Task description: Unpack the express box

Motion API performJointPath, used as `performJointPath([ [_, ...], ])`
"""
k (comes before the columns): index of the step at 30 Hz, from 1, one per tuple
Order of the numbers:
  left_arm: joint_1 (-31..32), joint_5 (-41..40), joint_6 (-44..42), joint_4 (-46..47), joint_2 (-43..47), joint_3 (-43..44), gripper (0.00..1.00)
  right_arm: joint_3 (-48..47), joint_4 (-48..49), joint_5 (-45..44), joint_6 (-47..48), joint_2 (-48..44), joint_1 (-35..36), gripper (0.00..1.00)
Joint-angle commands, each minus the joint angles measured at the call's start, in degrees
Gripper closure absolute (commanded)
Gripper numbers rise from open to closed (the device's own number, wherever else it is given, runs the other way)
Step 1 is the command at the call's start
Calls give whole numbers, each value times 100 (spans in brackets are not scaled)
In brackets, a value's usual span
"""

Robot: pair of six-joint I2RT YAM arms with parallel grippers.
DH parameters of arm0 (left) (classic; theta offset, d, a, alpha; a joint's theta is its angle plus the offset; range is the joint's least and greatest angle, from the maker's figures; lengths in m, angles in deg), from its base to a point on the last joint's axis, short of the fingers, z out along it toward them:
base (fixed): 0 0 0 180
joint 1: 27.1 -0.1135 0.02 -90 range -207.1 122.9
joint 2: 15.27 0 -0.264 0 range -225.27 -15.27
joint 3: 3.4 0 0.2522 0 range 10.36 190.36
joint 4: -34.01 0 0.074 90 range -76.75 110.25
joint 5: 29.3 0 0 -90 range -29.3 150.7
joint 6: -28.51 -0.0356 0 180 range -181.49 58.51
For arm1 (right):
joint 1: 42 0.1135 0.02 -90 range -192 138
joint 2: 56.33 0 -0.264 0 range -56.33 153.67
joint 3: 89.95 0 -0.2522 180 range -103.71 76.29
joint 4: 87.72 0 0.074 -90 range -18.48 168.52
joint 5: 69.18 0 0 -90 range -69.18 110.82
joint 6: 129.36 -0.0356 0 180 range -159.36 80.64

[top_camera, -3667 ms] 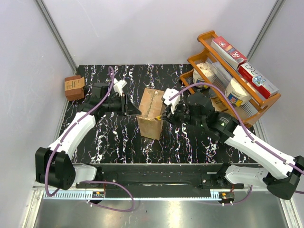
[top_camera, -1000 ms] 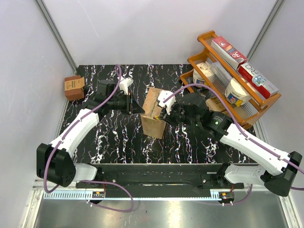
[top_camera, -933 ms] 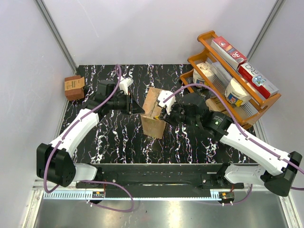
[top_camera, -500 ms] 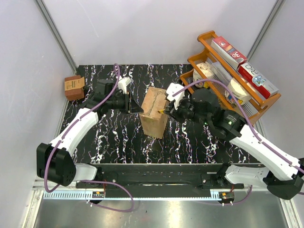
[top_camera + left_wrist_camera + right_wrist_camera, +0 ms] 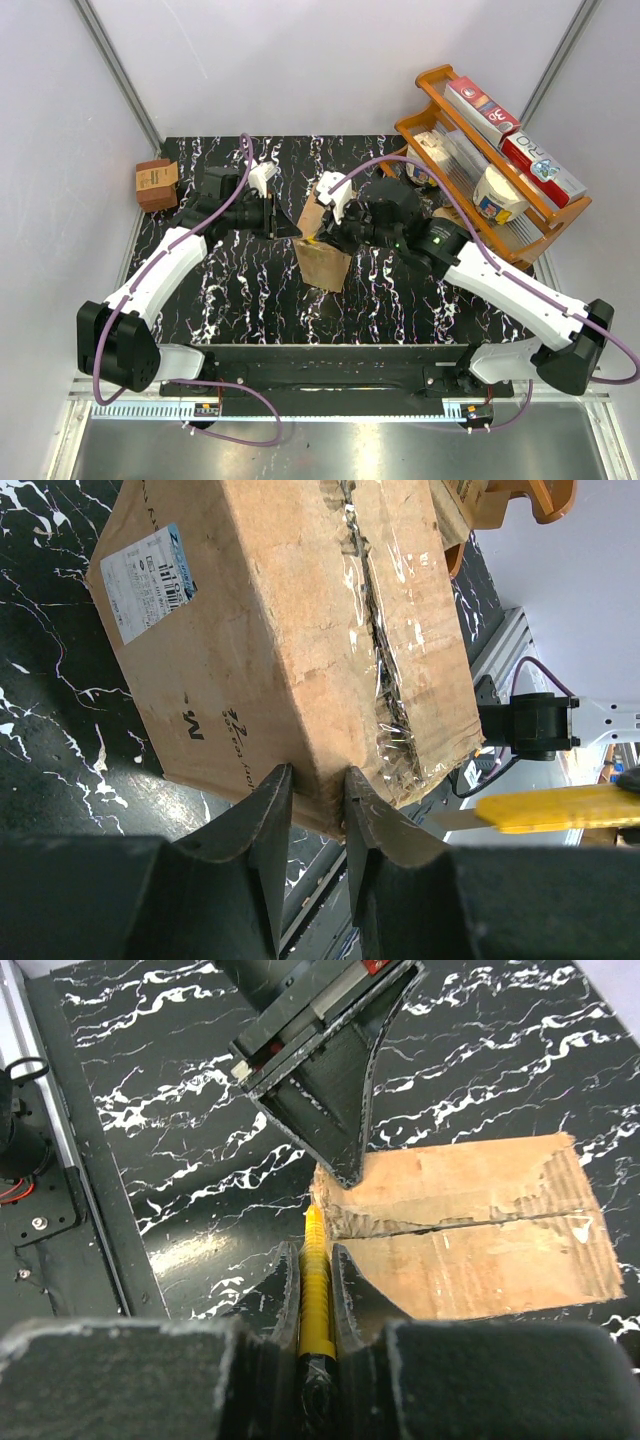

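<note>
Express box [image 5: 326,268] top under right end effector [image 5: 320,236]

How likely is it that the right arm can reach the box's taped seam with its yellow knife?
Probably yes. The right gripper holds the yellow knife, tip at the near end of the seam on the express box. The left gripper pinches the corner beside it, close but seemingly not across the seam.

Express box [image 5: 270,630]: matt, rough cardboard, glossy crinkled tape [image 5: 385,670]; cutter [image 5: 560,810] in smooth yellow plastic; table [image 5: 180,1110] polished, marble-look.
</note>
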State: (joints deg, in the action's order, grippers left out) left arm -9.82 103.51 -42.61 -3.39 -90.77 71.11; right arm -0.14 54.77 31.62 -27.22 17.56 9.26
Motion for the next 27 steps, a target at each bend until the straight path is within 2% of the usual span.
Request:
performJointPath([
  [1,-23,-211,-261,-176,-52,51,100,74,476,255,-168,29,-20,100],
  [9,-23,-203,-253,-176,-8,-2,100,242,625,-43,-133,47,-29,100],
  [27,-23,-255,-244,-176,62,-90,100,251,872,-123,-107,47,-20,100],
])
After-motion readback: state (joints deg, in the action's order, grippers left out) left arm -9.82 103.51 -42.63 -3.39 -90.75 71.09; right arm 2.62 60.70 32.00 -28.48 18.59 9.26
